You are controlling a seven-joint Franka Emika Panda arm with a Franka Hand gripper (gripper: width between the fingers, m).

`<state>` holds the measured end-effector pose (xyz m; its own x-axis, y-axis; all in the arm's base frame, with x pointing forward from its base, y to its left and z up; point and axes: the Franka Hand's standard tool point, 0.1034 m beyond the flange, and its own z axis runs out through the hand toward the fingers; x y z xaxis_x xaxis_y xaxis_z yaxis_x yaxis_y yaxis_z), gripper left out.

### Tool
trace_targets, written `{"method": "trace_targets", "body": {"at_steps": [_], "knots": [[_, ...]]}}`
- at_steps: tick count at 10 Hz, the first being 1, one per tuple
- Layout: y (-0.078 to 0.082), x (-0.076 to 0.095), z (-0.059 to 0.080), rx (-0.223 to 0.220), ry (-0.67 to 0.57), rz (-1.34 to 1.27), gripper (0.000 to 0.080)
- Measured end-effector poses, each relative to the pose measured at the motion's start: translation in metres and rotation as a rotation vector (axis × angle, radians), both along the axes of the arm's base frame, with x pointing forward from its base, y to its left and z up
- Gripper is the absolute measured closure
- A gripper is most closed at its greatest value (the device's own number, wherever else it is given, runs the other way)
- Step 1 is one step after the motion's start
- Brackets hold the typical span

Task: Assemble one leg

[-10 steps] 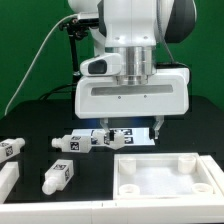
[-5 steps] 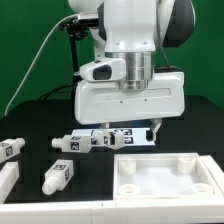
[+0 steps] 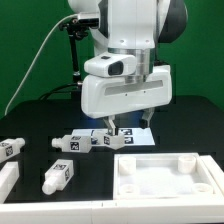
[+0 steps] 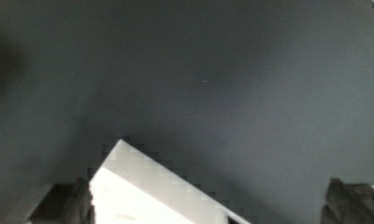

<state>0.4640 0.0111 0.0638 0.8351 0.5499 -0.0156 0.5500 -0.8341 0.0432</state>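
Note:
Four white legs with tag stickers lie on the black table in the exterior view: one just left of the marker board, one near the front, one at the far left, one on the marker board under my gripper. My gripper hangs above the marker board, turned at an angle, open and empty. It touches no leg. In the wrist view my gripper shows only its two dark fingertips wide apart, with a white corner between them over dark table; I cannot tell which part that corner belongs to.
The large white tabletop piece with raised corner sockets lies at the front on the exterior view's right. A white block sits at the front left edge. A black stand with cables rises behind the arm.
The hand has turned about its vertical axis and shifted slightly toward the exterior view's left. The jaws stay open. The legs and tabletop have not moved.

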Motion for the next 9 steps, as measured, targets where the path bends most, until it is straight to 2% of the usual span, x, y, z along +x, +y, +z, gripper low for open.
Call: {"method": "trace_targets", "body": {"at_steps": [1, 2, 3, 4, 5, 7, 9], "knots": [[-0.001, -0.001, -0.001, 0.000, 0.001, -0.004, 0.0151], [-0.004, -0.012, -0.008, -0.016, 0.057, -0.047, 0.0151], [-0.006, -0.029, -0.010, -0.078, 0.158, -0.057, 0.0151], [-0.006, -0.043, -0.010, -0.176, 0.244, -0.034, 0.0151], [-0.002, -0.053, -0.012, -0.231, 0.300, -0.053, 0.0151], [0.001, -0.052, -0.012, -0.274, 0.374, -0.043, 0.0151], [0.000, -0.057, -0.014, -0.352, 0.511, -0.043, 0.0151]]}}
